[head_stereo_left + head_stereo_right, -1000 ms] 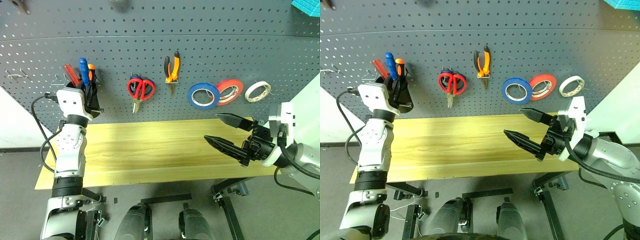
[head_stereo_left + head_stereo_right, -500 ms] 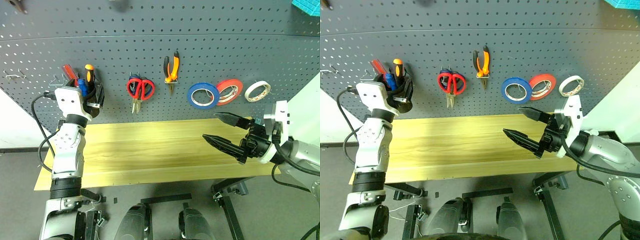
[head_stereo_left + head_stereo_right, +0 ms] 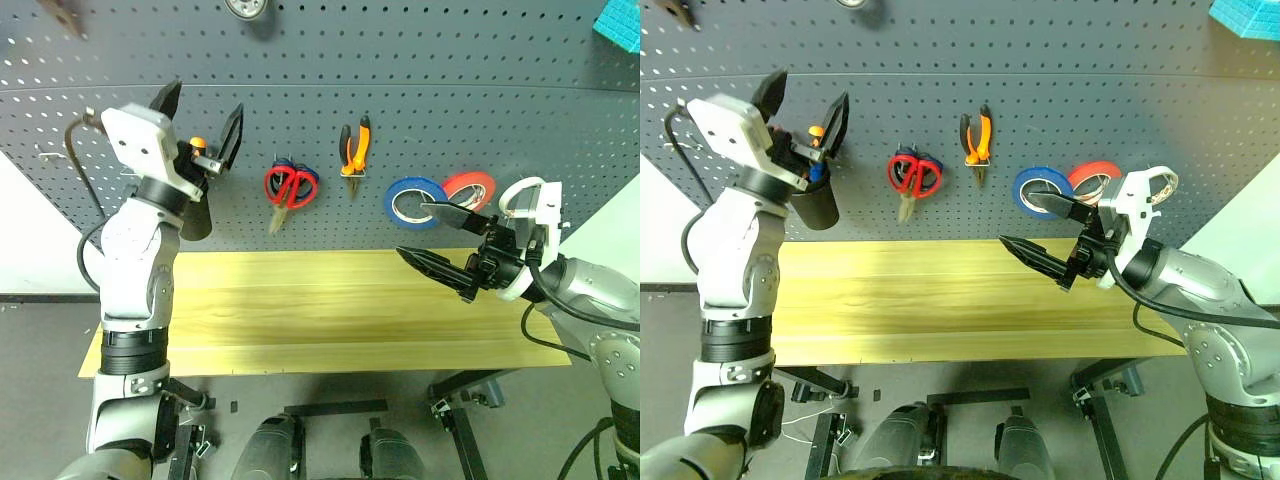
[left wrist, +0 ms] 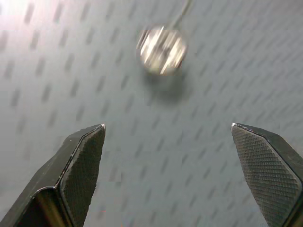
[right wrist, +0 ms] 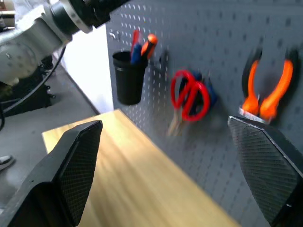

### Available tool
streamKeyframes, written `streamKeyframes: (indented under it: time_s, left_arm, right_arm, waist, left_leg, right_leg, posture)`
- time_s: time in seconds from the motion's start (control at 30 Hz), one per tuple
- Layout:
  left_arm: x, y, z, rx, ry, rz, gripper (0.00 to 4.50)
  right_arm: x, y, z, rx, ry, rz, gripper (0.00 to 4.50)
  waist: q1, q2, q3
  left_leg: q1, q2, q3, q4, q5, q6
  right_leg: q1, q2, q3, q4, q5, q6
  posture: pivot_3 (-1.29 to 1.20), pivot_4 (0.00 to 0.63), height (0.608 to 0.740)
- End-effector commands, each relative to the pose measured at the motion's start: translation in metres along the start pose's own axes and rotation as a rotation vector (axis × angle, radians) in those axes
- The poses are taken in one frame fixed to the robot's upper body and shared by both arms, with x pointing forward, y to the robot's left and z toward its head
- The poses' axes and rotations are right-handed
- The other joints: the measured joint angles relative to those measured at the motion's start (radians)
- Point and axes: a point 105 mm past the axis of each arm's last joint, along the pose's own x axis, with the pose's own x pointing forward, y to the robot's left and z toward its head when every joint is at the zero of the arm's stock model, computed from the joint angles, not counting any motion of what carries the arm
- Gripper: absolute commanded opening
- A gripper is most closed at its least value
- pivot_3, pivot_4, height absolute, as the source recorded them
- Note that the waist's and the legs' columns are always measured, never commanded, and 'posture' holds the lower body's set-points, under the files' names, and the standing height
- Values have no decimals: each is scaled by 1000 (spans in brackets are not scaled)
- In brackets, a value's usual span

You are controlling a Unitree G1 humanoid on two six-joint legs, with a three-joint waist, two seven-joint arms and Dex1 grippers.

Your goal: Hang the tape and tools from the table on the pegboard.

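Left gripper is raised in front of the dark grey perforated pegboard, fingers spread wide, nothing between them. It sits just above a black cylindrical cup holder hung on the pegboard above the worktop's left end. The cup holds screwdrivers: an orange-topped handle and a blue handle show in the head view, and a red handle shows beside them in the right wrist view. The left wrist view looks at the pegboard and a round shiny metal fitting, blurred.

Right gripper is over the right part of the light yellowish wood-plank worktop, fingers spread, empty, pointing towards the left end.

On the pegboard, left to right:
- red-handled scissors, hanging with blades down, with a blue handle showing behind them
- pliers with orange-and-black handles, hanging nose down
- blue ring-shaped tape roll with pale core
- red-orange tape roll, overlapping the blue one's right side
- white tape roll, partly hidden by the right wrist

Worktop surface is bare.
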Motion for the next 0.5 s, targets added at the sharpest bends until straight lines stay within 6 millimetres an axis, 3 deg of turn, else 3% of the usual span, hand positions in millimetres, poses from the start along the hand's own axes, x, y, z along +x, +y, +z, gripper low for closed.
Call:
streamKeyframes:
  time_s: [0.03, 0.1, 0.2, 0.27, 0.33, 0.5]
  left_arm:
    - [5, -10, 9, -19, 21, -88, 4437]
    - [2, -17, 1, -28, 85, -144, 4437]
    - [-18, -45, -22, 17, 215, -362, 4437]
    - [-29, -52, -35, -21, 290, -419, 4437]
    - [-38, -53, -50, -25, 353, -430, 4437]
    - [-85, -65, -100, -66, 564, -448, 4437]
  right_arm:
    - [3, -5, 8, -63, -44, -2, 4500]
    - [4, -6, 8, -76, -49, 1, 4500]
    - [4, -7, 5, -80, -49, 1, 4500]
    - [4, -6, -1, -73, -38, 6, 4500]
    - [1, -1, -10, -44, -20, 6, 4500]
    - [-9, 19, -49, 65, 40, -105, 4500]
  waist:
    - [1, -1, -4]
    - [2, 0, -5]
    - [0, 1, -9]
    - [0, 2, -10]
    - [2, 1, -12]
    - [3, 6, -25]
  left_leg:
    - [1, 1, 0, 0, 0, 0]
    - [4, 2, -1, 0, -1, 4]
    - [10, 2, -1, 0, 0, 4]
    - [15, 2, -1, -2, 0, 4]
    - [16, 3, -1, -2, -1, 2]
    - [15, 2, -1, -5, -2, 2]
  right_leg:
    - [1, 1, 0, 0, 1, 1]
    - [5, 3, 0, 0, 2, 1]
    - [10, 3, 0, 0, 3, 0]
    - [15, 3, 1, -1, 3, -1]
    - [14, 3, 1, -1, 3, -1]
    - [11, -2, 3, -2, 3, -2]
  posture:
    - [70, 0, 740]
    - [75, 0, 740]
    - [75, 0, 740]
    - [77, 0, 740]
    - [79, 0, 740]
    - [70, 0, 740]
